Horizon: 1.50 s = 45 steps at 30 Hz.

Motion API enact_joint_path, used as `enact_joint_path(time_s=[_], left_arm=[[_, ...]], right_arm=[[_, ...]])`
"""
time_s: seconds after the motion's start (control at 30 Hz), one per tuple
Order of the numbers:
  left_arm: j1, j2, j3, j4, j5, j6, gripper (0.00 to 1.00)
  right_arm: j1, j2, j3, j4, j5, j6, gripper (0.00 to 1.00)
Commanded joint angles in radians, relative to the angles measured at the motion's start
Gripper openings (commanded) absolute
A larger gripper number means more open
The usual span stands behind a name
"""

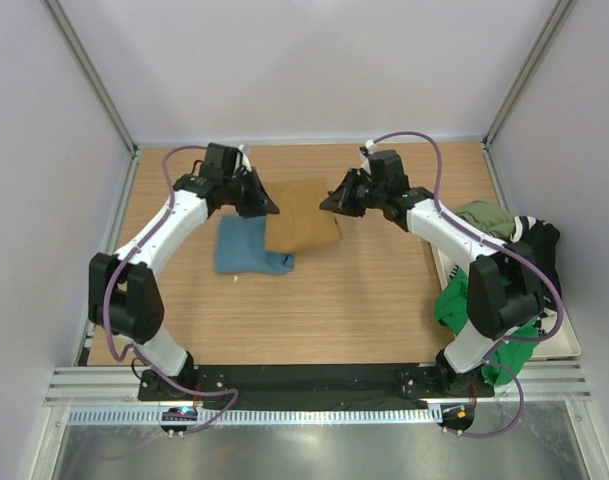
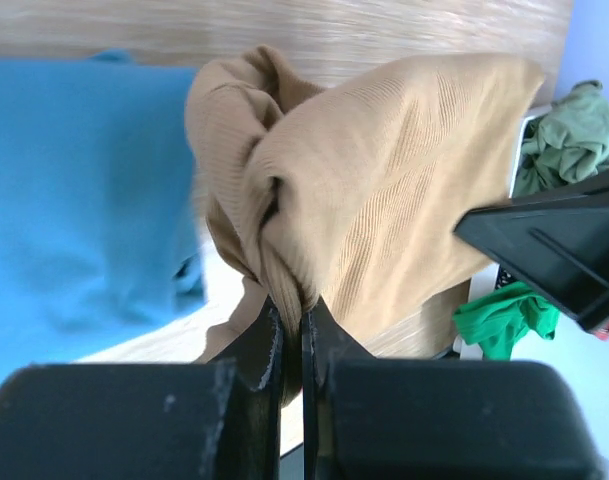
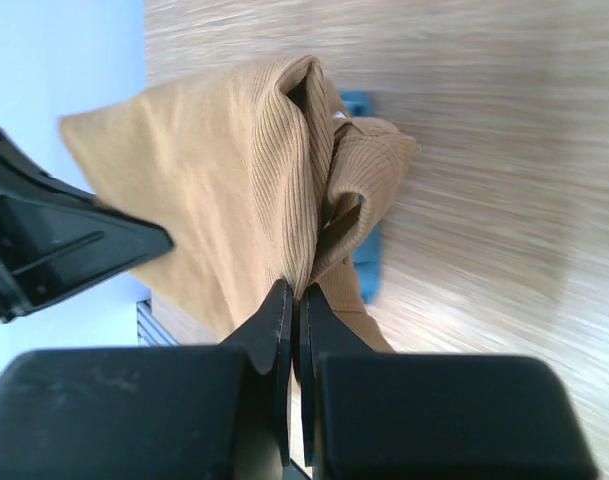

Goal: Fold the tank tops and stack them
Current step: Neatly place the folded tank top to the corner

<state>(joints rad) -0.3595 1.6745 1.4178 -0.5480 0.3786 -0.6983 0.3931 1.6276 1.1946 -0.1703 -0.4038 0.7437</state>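
Note:
A tan brown tank top (image 1: pixel 302 217) hangs stretched between my two grippers above the table. My left gripper (image 1: pixel 267 208) is shut on its left edge; the pinched cloth shows in the left wrist view (image 2: pixel 324 200). My right gripper (image 1: pixel 331 203) is shut on its right edge, which shows bunched in the right wrist view (image 3: pixel 254 180). A folded teal blue tank top (image 1: pixel 244 248) lies flat on the table, partly under the tan one, and shows in the left wrist view (image 2: pixel 74 190). A little of it shows in the right wrist view (image 3: pixel 368 262).
A white tray (image 1: pixel 570 345) at the right edge holds a heap of green (image 1: pixel 459 305), olive (image 1: pixel 487 217) and black (image 1: pixel 537 245) tops. The green and olive tops show in the left wrist view (image 2: pixel 506 318). Grey walls stand close on three sides.

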Motion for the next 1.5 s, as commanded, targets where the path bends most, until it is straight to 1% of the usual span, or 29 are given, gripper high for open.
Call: enact_joint_path(time_s=[0.0, 0.23, 0.4, 0.5, 0.57, 0.63, 0.8, 0.93, 1.03, 1.17, 1.33, 1.4, 1.43, 1.47], left_arm=[[0.060, -0.099, -0.057, -0.050, 0.029, 0.037, 0.00], [0.231, -0.170, -0.192, -0.061, 0.058, 0.054, 0.00], [0.303, -0.180, -0.195, -0.107, 0.057, 0.092, 0.00], [0.324, -0.171, -0.177, -0.131, -0.010, 0.108, 0.00], [0.343, -0.148, -0.160, -0.161, -0.004, 0.126, 0.00], [0.352, -0.116, -0.140, -0.171, 0.011, 0.134, 0.00], [0.355, -0.078, -0.134, -0.155, -0.023, 0.126, 0.00], [0.356, 0.003, -0.129, -0.129, -0.038, 0.117, 0.00], [0.355, 0.075, -0.126, -0.101, -0.040, 0.112, 0.00], [0.355, 0.143, -0.115, -0.072, -0.078, 0.114, 0.01], [0.355, 0.194, -0.100, -0.058, -0.075, 0.132, 0.04], [0.355, 0.182, -0.108, -0.046, -0.079, 0.132, 0.06], [0.355, 0.174, -0.114, -0.044, -0.090, 0.131, 0.11], [0.355, 0.162, -0.120, -0.041, -0.092, 0.129, 0.13]], right_arm=[[0.061, 0.044, 0.106, -0.011, 0.033, 0.035, 0.01], [0.179, 0.144, 0.203, -0.006, 0.086, 0.063, 0.01], [0.242, 0.218, 0.241, 0.014, 0.115, 0.082, 0.01], [0.266, 0.250, 0.258, 0.031, 0.122, 0.089, 0.01], [0.282, 0.261, 0.269, 0.029, 0.128, 0.091, 0.01], [0.285, 0.276, 0.272, 0.032, 0.135, 0.091, 0.01], [0.291, 0.324, 0.293, 0.041, 0.129, 0.088, 0.01], [0.291, 0.353, 0.296, 0.045, 0.135, 0.100, 0.01], [0.291, 0.368, 0.292, 0.049, 0.163, 0.092, 0.01], [0.288, 0.402, 0.292, 0.032, 0.200, 0.074, 0.01], [0.280, 0.442, 0.258, 0.051, 0.226, 0.077, 0.02], [0.279, 0.456, 0.255, 0.054, 0.224, 0.079, 0.04], [0.279, 0.459, 0.252, 0.055, 0.221, 0.074, 0.06], [0.279, 0.456, 0.249, 0.064, 0.217, 0.072, 0.14]])
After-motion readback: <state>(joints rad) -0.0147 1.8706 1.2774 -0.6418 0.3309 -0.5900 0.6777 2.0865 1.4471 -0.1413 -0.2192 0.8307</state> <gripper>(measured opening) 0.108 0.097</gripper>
